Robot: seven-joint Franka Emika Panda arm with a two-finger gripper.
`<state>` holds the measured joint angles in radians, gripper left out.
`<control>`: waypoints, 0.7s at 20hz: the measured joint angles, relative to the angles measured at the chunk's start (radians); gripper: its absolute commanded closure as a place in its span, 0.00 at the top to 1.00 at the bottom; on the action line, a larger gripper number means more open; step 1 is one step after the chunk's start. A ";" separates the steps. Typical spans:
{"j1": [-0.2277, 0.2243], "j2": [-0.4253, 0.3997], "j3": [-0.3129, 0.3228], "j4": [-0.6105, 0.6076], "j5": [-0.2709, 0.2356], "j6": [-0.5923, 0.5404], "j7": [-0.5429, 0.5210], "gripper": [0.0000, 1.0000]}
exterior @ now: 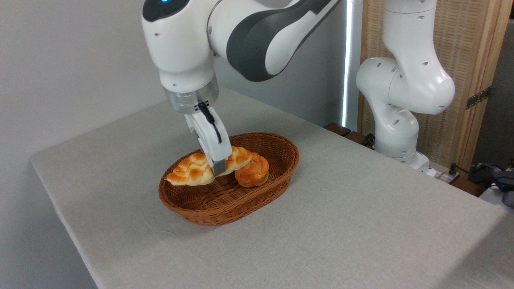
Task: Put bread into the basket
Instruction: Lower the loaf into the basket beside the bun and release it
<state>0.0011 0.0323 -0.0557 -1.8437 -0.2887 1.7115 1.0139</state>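
**Releasing the braided loaf over the basket**

Reaching down from the upper right, the white arm [225,36] puts its tool [217,170] right at the middle of the bread [192,170]. Tool fingers [219,165] look narrow and are opening at the loaf's midsection; only the near finger shows, far one hidden behind the bread, but the tool is letting go of the bread.

Bread: long braided loaf, golden-orange with pale seams, pointed ends. It sits inside the basket [209,208] area, tilted a bit, its left tip resting on or just above the left rim, its right end deeper toward the basket's middle. Cannot tell if the underside touches the basket floor or hangs just clear of it.

Small round orange bun [252,171] lies in the basket, just right of the tool, touching or nearly touching the loaf's right end.

Basket: oval, shallow, reddish-brown wicker, braided rim, standing on the grey cloth-covered surface [341,224], roughly centre of it. Near half of the basket floor is bare.

A black cable [209,114] runs down the tool body from the silver wrist flange [192,98].

Arm base column [401,120] stands at the surface's far right edge. Behind it a woven screen with a wooden frame [470,60]. Some cables and dark gear [494,176] at far right, too small to identify. Plain grey wall [60,60] at left.
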 measured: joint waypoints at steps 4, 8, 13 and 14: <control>-0.004 0.021 -0.010 0.000 0.015 0.001 0.002 1.00; -0.005 0.025 -0.030 0.000 0.070 0.001 0.003 1.00; -0.005 0.025 -0.034 0.000 0.078 0.023 0.006 1.00; -0.005 0.025 -0.035 0.000 0.078 0.029 0.006 1.00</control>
<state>-0.0037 0.0575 -0.0904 -1.8435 -0.2104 1.7405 1.0199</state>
